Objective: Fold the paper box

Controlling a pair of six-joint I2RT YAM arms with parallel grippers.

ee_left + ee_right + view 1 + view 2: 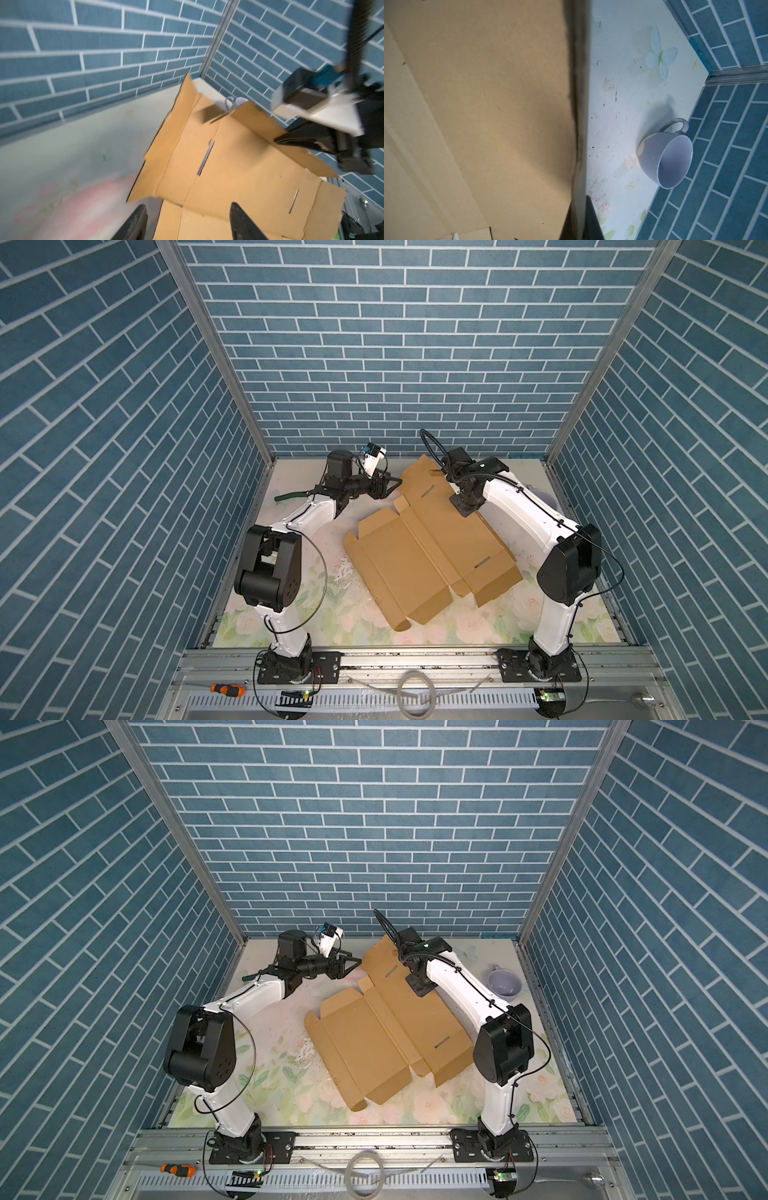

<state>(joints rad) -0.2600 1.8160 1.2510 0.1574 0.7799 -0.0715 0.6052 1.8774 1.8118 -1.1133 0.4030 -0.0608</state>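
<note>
The paper box (419, 547) lies unfolded. I note the right gripper (278, 140) pinching its one-o'clock flap and the left gripper (394, 484) wide at eleven.

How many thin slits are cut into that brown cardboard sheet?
2. One slit sits near the far end of the brown corrugated cardboard sheet; the other slit near its front right corner. The right arm may hide more.

You get bright, even light from above in both top views. They look sharp, but the brick walls (374, 344) lean outward at the edges. Your left wrist view is smeared with blur, most of all on the table (62, 155). In your right wrist view a dark fuzzy band runs down the middle, a soft shadow lies across the paper box (467, 93), and the cup (654, 158) looks sharp.
</note>
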